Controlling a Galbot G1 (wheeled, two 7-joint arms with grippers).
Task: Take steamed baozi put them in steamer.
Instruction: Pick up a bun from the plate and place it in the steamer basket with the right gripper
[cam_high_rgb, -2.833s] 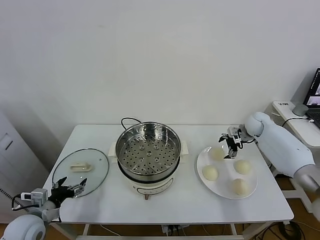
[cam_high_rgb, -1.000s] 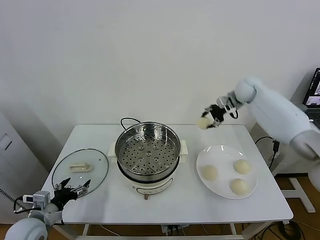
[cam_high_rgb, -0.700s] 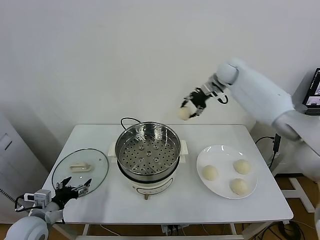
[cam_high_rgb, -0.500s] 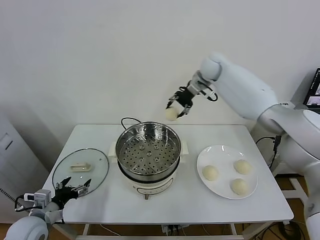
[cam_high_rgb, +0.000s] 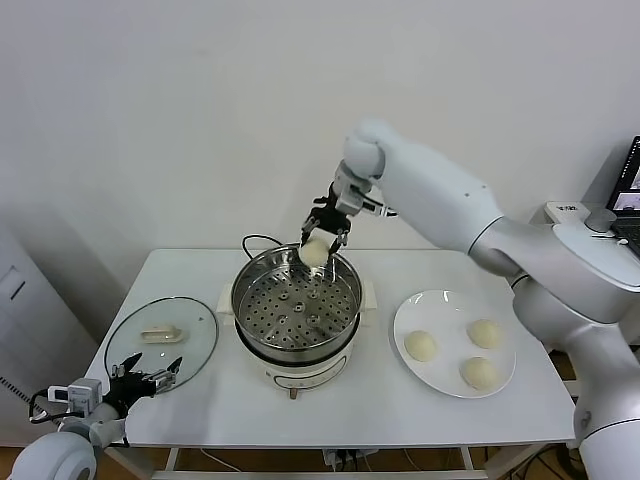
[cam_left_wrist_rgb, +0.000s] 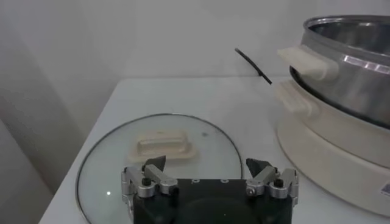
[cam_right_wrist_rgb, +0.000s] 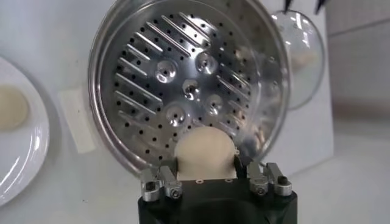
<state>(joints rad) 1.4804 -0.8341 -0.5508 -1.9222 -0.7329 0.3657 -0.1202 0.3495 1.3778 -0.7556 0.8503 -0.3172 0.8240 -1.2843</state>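
Head view: right gripper (cam_high_rgb: 317, 240) clasps a round cream-white baozi (cam_high_rgb: 314, 253) over the far rim of the shiny round steel steamer (cam_high_rgb: 296, 300); its perforated tray lies directly below

Left wrist view: left gripper (cam_left_wrist_rgb: 209, 180) idle, spread wide beside a round glass lid (cam_left_wrist_rgb: 97, 170)

Right wrist view: held bun above tray edge

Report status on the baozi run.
Right gripper shut on one baozi, above the steamer far rim. Left gripper open, parked by glass lid. Three baozi on plate. Tray unobstructed.
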